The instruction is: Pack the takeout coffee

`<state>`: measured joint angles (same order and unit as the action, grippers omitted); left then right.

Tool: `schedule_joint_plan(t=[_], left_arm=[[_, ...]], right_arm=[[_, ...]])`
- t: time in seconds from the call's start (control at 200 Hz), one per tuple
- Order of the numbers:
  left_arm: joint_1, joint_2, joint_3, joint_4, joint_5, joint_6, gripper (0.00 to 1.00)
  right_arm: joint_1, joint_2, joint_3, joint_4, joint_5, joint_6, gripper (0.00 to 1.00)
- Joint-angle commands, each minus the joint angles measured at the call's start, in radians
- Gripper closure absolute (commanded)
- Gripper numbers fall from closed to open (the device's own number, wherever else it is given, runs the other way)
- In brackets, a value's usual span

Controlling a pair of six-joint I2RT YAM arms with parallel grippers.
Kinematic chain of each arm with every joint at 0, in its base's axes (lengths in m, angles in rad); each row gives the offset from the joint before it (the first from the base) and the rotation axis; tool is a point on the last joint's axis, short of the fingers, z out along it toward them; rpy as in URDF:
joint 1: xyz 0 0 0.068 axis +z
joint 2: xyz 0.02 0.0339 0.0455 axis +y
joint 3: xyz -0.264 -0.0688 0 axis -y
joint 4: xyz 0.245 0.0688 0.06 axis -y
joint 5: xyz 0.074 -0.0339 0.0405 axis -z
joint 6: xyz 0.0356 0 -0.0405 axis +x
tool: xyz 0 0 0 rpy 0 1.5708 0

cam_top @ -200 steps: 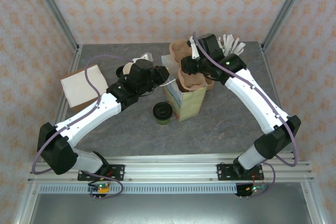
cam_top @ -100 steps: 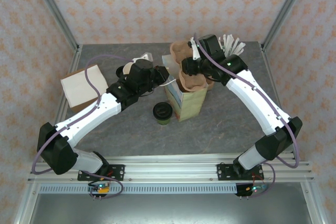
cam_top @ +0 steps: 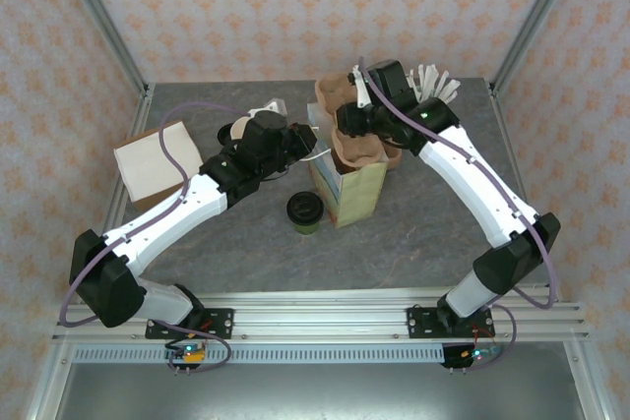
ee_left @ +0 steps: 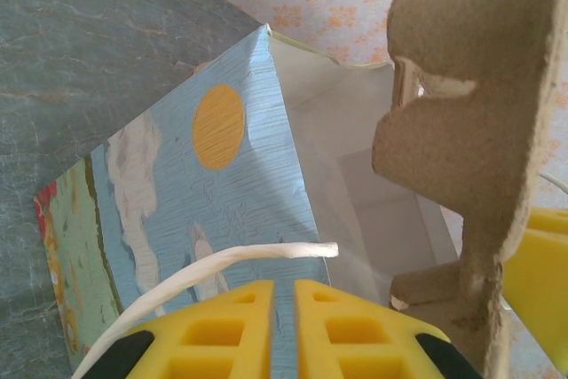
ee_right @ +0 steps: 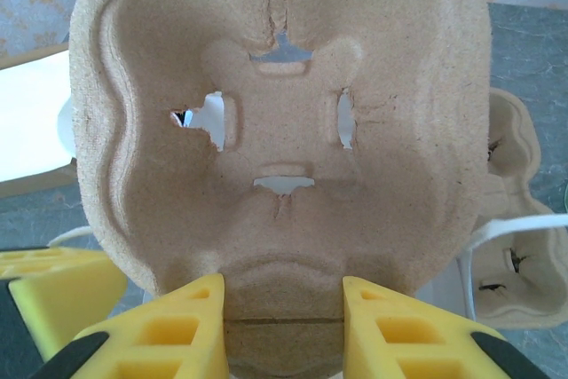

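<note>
Two pinches: my left gripper (ee_left: 282, 286) is closed on the bag (ee_left: 222, 201) rim, my right gripper (ee_right: 284, 288) on the carrier (ee_right: 399, 130) above it. The coffee (cam_top: 305, 210) stands just near-left of the bag; if tilted, the carrier may jam.

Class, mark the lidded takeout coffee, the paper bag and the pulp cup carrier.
takeout coffee (cam_top: 304, 210): top external view, black lid.
paper bag (ee_left: 222, 193): left wrist view, printed side.
cup carrier (ee_right: 284, 126): right wrist view, centre between slots.
</note>
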<state>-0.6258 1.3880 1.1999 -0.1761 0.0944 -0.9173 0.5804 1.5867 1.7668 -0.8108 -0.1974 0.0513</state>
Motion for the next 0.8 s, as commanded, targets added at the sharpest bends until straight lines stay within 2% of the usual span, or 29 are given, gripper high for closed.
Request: schedule_joint_plan(t=[0.0,0.24,0.515,0.796], left_arm=[[0.006,-0.001,-0.011,-0.007,-0.033,0.012,0.86],[0.006,-0.006,-0.013,-0.007,-0.032,0.012,0.87],[0.006,-0.011,-0.014,-0.008,-0.036,0.012,0.87],[0.008,-0.003,-0.007,-0.008,-0.033,0.012,0.86]], right_arm=[[0.006,0.023,0.049,0.021,0.015,0.001,0.69],[0.006,0.025,0.039,0.019,0.014,0.008,0.69],[0.006,0.009,0.107,0.019,0.016,0.011,0.69],[0.006,-0.002,0.026,0.029,0.029,0.015,0.69]])
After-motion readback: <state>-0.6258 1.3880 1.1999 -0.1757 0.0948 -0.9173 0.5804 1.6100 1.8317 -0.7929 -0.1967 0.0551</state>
